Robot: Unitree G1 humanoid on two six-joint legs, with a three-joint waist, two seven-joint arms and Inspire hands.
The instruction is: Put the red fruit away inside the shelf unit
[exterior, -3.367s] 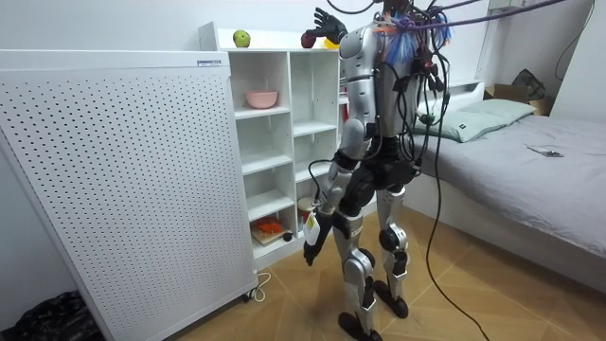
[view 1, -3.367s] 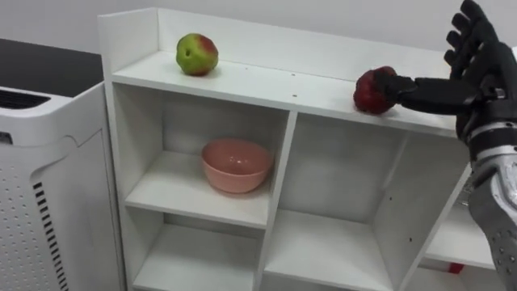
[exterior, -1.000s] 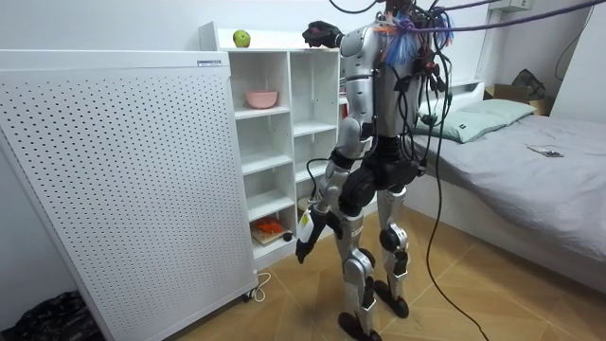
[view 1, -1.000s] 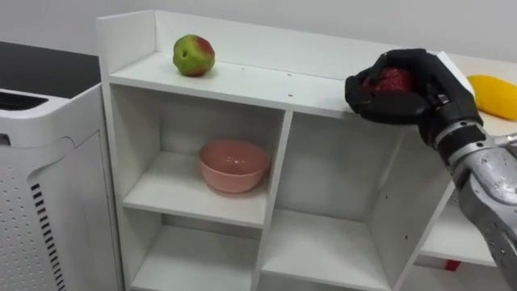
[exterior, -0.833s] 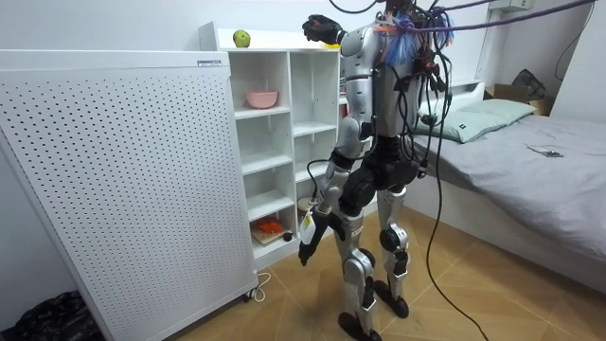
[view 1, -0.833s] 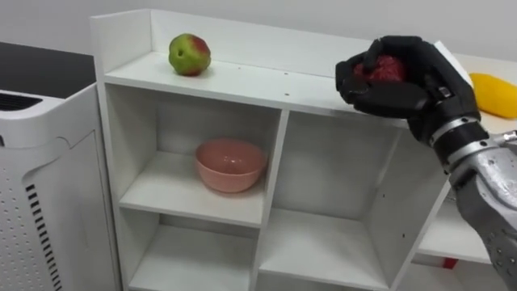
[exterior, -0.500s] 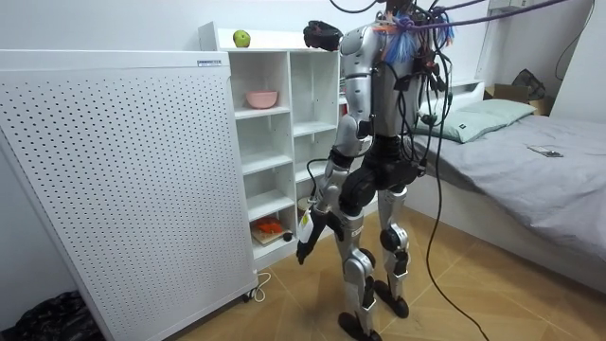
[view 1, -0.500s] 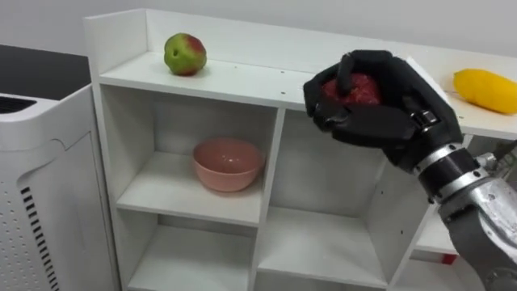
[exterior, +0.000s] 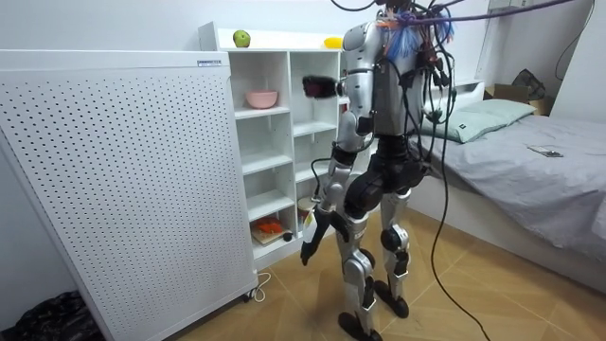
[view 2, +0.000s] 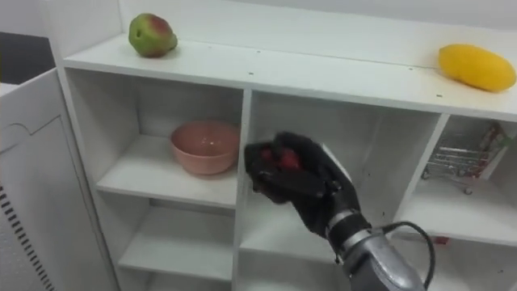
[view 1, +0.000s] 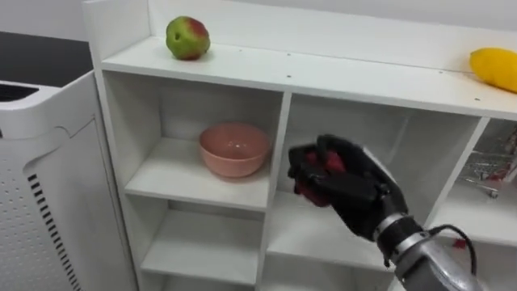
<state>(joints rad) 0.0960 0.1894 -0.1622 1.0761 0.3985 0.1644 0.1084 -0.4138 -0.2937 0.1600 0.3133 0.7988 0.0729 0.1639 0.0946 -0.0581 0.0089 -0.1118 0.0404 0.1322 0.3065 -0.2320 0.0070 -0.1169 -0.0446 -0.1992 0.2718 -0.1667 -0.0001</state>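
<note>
The tall white perforated metal panel (exterior: 114, 170) stands at 9 o'clock of the robot in the room view, flat and hard-edged. It is out of the hand's way and looks like no risk.

Next to it is the white closet (view 1: 339, 81), an open unit of smooth laminated boards with square compartments. The robot stands facing it. Its thin upright divider sits just at 9 o'clock of the right hand, so I judge a sideways drift could knock the knuckles on that edge and jar the grip.

The round, glossy pink bowl (view 1: 234, 149) sits one compartment over, at 9 o'clock. A careless reach across could push it along the slick shelf.

The black right hand (view 1: 347, 182) is curled tightly around the dark red round fruit (view 1: 332, 162), held in the air before the middle compartment and resting on no shelf. The fruit is rounded and looks smooth, so released too high or on the board's lip it could roll out and fall.

The left hand (exterior: 309, 251) hangs by the thigh, too small to read.

On top, a waxy green-and-red apple (view 1: 187, 38) lies at 11 o'clock and an oblong yellow fruit (view 1: 494, 68) at 2 o'clock.
</note>
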